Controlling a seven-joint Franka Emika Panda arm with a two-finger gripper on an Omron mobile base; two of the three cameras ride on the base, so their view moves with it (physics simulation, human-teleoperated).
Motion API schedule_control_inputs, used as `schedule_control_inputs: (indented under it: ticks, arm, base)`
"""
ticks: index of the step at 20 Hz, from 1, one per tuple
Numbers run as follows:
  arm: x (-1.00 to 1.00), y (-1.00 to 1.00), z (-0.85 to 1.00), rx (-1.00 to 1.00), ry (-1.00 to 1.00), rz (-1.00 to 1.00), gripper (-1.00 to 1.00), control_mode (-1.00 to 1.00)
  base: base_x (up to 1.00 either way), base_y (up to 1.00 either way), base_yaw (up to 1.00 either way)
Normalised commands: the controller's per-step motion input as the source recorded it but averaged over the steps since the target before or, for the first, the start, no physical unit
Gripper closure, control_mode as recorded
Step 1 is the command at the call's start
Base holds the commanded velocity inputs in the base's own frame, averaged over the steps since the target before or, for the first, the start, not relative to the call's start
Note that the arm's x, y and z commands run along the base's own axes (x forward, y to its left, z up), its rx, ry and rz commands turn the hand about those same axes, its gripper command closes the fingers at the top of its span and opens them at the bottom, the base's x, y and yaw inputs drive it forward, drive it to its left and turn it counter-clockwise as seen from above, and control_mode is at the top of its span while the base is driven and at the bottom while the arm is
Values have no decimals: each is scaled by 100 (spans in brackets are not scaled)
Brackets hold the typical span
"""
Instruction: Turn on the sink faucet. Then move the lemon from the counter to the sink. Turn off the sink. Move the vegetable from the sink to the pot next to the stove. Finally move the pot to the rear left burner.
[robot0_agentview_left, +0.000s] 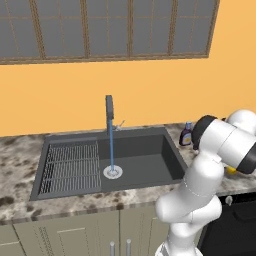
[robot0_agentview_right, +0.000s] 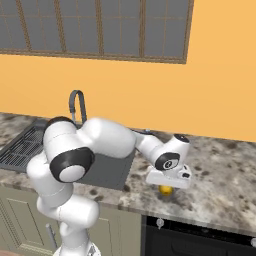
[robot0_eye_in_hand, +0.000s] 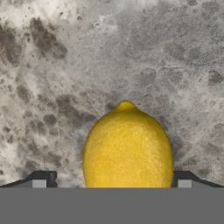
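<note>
Water runs from the sink faucet, so the lemon step is in hand: gripper spread astride the lemon at six o'clock on the counter, needing only descent and closing.

Surface and items resting on it

The speckled stone surface carries the lemon directly beneath the hand, between its spread fingertips, close against the right one. A small dark bottle stands on the surface farther off, near the sink set into it.
</note>
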Motion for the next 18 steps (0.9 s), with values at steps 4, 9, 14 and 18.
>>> schedule_control_inputs:
  ticks: [4, 9, 14, 18]
  arm:
    - [3, 16, -5, 0, -2, 12, -100, -100]
    - [0, 12, -14, 0, 0, 10, 100, -100]
    - [0, 13, -1, 0, -7, 7, 100, -100]
    - [0, 66, 55, -2, -10, 2, 100, -100]
  base:
    - [0, 0, 0]
    - [0, 0, 0]
    - [0, 0, 0]
    - [0, 0, 0]
